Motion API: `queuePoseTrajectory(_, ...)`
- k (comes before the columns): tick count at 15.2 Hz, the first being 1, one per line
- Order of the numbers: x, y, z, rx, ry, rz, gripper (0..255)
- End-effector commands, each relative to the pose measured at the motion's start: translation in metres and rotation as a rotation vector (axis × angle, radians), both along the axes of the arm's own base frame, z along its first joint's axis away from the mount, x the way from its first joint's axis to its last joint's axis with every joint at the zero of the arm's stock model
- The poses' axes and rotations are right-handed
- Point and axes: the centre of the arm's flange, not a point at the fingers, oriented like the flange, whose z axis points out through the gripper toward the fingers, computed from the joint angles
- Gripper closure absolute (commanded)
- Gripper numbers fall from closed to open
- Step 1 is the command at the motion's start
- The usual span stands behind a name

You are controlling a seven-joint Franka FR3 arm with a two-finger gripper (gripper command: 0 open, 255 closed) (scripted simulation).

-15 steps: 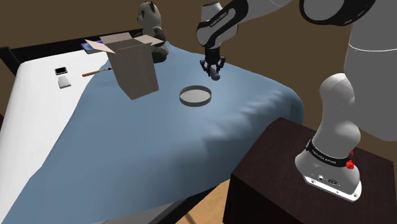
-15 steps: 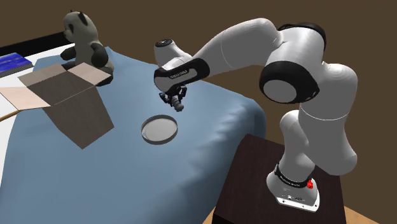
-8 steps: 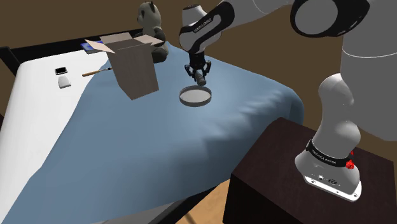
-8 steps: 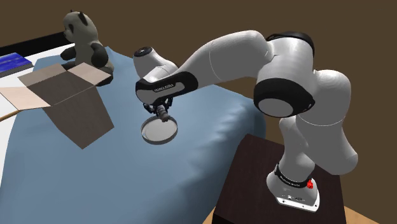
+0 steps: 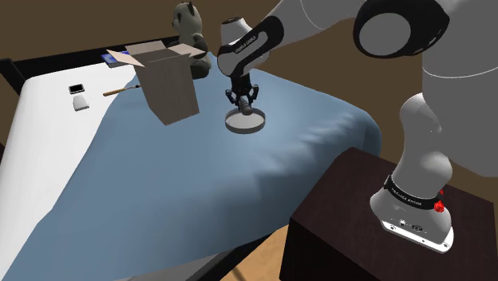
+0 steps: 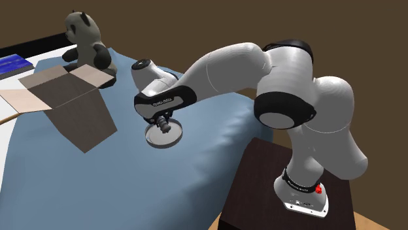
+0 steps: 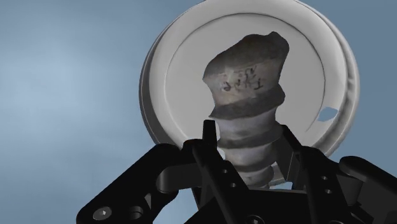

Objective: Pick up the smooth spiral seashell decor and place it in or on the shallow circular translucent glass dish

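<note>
I have the claw (image 7: pixel 247 139) clenched on the narrow end of the grey-brown spiral seashell (image 7: pixel 249 79), its wider end pointing into the round whitish dish (image 7: pixel 338 70) directly beneath (whether it touches the dish floor, I cannot tell). The dish sits on the blue bed cover (image 5: pixel 199 184), near an open cardboard box (image 5: pixel 167 88).

We see white lettering on the arm's black wrist band (image 6: pixel 163 100) and faint marks on the seashell (image 7: pixel 245 83); neither reads clearly.
</note>
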Motion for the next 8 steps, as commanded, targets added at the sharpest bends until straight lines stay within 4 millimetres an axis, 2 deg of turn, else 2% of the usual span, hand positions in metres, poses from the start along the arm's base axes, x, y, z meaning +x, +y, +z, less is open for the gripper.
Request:
queuePoseTrajectory(1,0.000,0.000,-0.011,0.000,-0.001,0.000,255)
queuePoseTrajectory(6,0.000,0.000,-0.038,0.000,-0.001,0.000,255)
queuePoseTrajectory(8,0.000,0.000,-0.038,0.000,-0.001,0.000,255)
